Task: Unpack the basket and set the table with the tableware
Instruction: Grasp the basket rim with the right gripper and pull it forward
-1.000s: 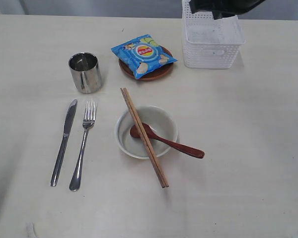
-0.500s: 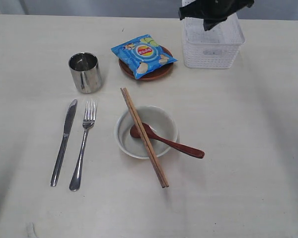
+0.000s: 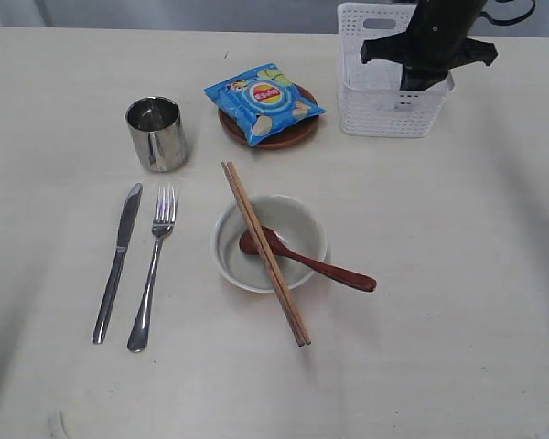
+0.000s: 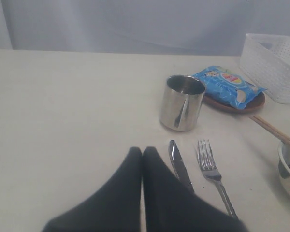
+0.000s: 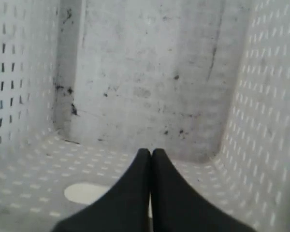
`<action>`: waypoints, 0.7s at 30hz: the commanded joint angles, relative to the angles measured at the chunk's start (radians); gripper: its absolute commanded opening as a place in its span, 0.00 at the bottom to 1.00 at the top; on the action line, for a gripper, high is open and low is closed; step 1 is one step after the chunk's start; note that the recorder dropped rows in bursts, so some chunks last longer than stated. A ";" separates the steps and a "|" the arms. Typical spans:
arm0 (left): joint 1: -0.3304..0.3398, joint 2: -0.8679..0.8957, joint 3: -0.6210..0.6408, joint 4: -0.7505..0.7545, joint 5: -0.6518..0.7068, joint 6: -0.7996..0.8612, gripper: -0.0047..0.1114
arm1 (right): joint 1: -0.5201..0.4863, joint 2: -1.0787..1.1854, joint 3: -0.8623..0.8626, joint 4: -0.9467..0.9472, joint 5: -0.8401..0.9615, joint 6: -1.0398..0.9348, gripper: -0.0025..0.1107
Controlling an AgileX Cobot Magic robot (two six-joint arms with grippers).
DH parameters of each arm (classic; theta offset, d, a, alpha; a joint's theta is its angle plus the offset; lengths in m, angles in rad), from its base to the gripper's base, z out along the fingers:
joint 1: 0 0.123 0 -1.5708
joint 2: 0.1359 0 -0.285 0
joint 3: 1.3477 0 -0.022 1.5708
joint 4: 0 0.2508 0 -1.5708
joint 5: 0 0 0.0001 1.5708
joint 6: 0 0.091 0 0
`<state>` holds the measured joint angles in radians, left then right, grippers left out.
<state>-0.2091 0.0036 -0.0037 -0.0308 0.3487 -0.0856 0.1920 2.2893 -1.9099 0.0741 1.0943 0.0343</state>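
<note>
The white basket (image 3: 384,112) stands at the table's (image 3: 457,311) far right, and its floor (image 5: 150,96) is bare. My right gripper (image 5: 151,153) is shut and empty inside it, and the arm (image 3: 427,50) reaches down over its rim. On the table lie the knife (image 3: 117,263), fork (image 3: 153,270), steel cup (image 3: 156,133) and white bowl (image 3: 304,219). The spoon (image 3: 325,268) rests in the bowl and the chopsticks (image 3: 267,256) lie across it. The brown plate (image 3: 284,140) sits under a chip bag. My left gripper (image 4: 142,151) is shut and empty, well short of the knife (image 4: 180,166).
A blue chip bag (image 3: 264,101) lies on the brown plate, left of the basket. The cup (image 4: 182,102) and fork (image 4: 212,174) are well ahead of my left gripper. The table's far edge runs right behind the basket.
My right arm has come down from the top edge and lowered its shut gripper into the basket. The basket's near edge has shifted slightly towards the front. The tableware has not moved.
</note>
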 commanded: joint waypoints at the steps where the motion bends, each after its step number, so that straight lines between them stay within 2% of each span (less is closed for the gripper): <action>1: -0.005 -0.004 0.004 0.001 -0.002 0.003 0.04 | 0.009 -0.043 0.030 0.015 0.020 -0.020 0.02; 14: -0.005 -0.004 0.004 0.001 -0.002 0.003 0.04 | 0.022 -0.149 0.200 0.036 0.087 -0.058 0.02; 21: -0.005 -0.004 0.004 0.001 -0.002 0.003 0.04 | 0.022 -0.204 0.273 0.031 0.043 -0.058 0.02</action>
<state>-0.2091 0.0036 -0.0037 -0.0308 0.3487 -0.0856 0.2116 2.1240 -1.6458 0.1097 1.1525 -0.0143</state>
